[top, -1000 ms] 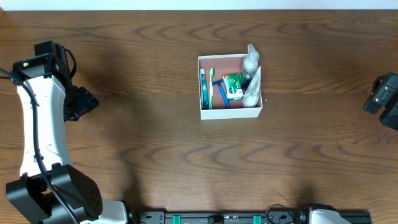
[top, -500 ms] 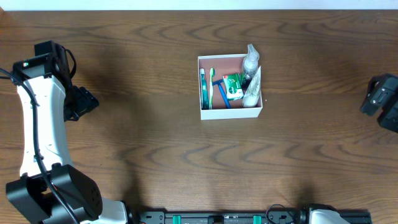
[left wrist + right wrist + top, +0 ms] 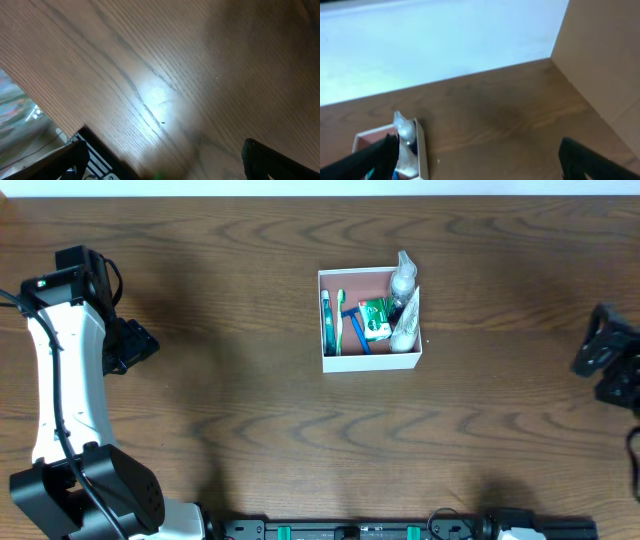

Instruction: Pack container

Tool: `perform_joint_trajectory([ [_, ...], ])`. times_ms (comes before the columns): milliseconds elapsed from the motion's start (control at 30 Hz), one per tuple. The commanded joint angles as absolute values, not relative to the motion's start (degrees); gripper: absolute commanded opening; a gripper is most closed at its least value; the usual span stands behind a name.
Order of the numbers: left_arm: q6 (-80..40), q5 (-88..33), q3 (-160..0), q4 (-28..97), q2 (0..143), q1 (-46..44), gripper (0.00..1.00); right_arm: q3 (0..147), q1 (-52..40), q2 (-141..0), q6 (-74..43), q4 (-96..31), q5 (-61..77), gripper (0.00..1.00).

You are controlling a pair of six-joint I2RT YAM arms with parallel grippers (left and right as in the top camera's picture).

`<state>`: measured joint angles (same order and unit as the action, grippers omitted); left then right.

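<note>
The container point(image 3: 370, 362) is a square white box with a pink inside, standing at the table's middle. In it lie a green toothbrush, a blue razor point(image 3: 346, 321), a green packet point(image 3: 375, 319), a clear bottle point(image 3: 402, 278) and a white tube point(image 3: 406, 326). My left gripper point(image 3: 132, 345) hovers far to the left, open and empty; the left wrist view has its fingertips point(image 3: 76, 156) wide apart over bare wood. My right gripper point(image 3: 603, 366) is at the right edge, open and empty. In the right wrist view the container point(image 3: 421, 145) and bottle point(image 3: 404, 128) show at lower left.
The table is dark wood. Its front edge with a black rail point(image 3: 102, 161) shows in the left wrist view. A white wall point(image 3: 435, 40) runs behind the table and a tan panel point(image 3: 602, 60) stands at its right end.
My right gripper has shifted a little left and toward the front of the table, turning slightly. The left arm and the container have not moved.
</note>
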<state>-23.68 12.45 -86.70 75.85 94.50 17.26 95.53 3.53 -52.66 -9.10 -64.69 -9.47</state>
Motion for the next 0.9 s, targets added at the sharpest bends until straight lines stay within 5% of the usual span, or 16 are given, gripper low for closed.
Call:
perform_joint_trajectory([
  [0,-23.0,13.1,-86.7,76.1,94.8,17.6,0.98,84.1,3.0,-46.2,-6.5,-58.5,-9.6,0.99],
  [533,-23.0,13.1,-86.7,76.1,94.8,17.6,0.98,34.3,-1.1,-23.9,1.2,-15.1,-6.9,0.99],
  [867,-23.0,13.1,-86.7,76.1,94.8,17.6,0.98,20.1,-1.3,-10.3,1.1,-11.0,-6.8,0.99],
])
